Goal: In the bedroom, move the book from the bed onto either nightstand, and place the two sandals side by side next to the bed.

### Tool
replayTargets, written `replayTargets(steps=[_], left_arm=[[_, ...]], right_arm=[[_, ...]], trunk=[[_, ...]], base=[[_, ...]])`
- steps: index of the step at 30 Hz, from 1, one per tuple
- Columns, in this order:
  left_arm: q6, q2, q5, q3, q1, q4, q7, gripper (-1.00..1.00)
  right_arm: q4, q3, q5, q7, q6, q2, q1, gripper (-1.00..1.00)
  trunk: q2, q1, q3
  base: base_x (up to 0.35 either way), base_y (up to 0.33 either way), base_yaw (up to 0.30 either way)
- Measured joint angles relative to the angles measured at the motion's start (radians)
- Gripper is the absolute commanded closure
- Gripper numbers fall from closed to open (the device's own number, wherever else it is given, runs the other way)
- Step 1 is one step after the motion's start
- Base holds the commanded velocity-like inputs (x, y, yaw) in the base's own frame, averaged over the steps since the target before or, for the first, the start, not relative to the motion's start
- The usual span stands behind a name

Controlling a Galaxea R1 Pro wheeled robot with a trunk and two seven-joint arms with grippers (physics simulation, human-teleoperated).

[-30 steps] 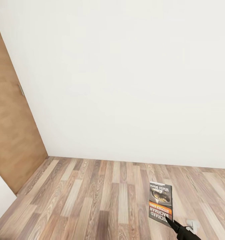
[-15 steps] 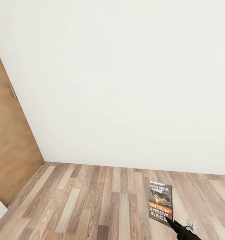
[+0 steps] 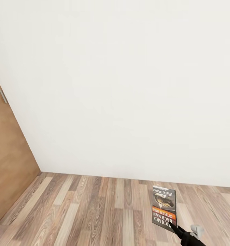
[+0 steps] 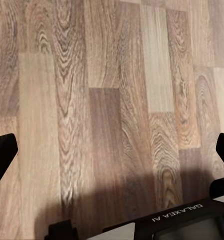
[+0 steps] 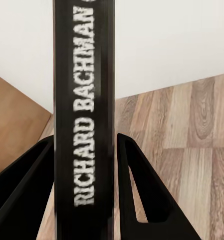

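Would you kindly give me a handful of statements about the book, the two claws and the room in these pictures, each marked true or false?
1. The right claw is shut on the book. True.
2. The book lies flat on the floor. False: it is held up in the air above the wood-plank floor.
3. The left claw holds a sandal. False: it is open, with bare floor between its fingers.
4. The spine of the book reads RICHARD BACHMAN. True.
5. A brown door stands at the left of the white wall in the head view. True.
6. The book's cover is plain blue. False: it is dark with an orange band.
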Motion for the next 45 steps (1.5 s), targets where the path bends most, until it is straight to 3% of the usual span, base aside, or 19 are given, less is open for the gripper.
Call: replayTargets(steps=[10, 21, 37, 45], left_arm=[[0.0, 0.0, -0.001, 0.0, 0.0, 0.0, 0.0, -1.0], [0.001, 0.0, -0.006, -0.001, 0.0, 0.0, 0.0, -1.0], [0.001, 0.0, -0.006, -0.001, 0.001, 0.0, 0.0, -1.0], [0.0, 0.0, -0.006, 0.0, 0.001, 0.0, 0.0, -1.0]], right_arm=[[-0.001, -0.003, 0.0, 0.003, -0.001, 0.0, 0.0, 1.0], [-0.001, -0.003, 0.002, 0.005, -0.001, 0.0, 0.0, 1.0], [-0.001, -0.003, 0.003, 0.001, -0.001, 0.0, 0.0, 1.0], [0.0, -0.003, 0.004, 0.004, -0.001, 0.0, 0.0, 1.0]], trunk=[[0.0, 0.0, 0.0], [0.0, 0.001, 0.0], [0.0, 0.001, 0.0], [0.0, 0.0, 0.0]], base=[[0.277, 0.0, -0.137], [0.019, 0.0, -0.02], [0.001, 0.0, -0.209], [0.209, 0.0, -0.01]])
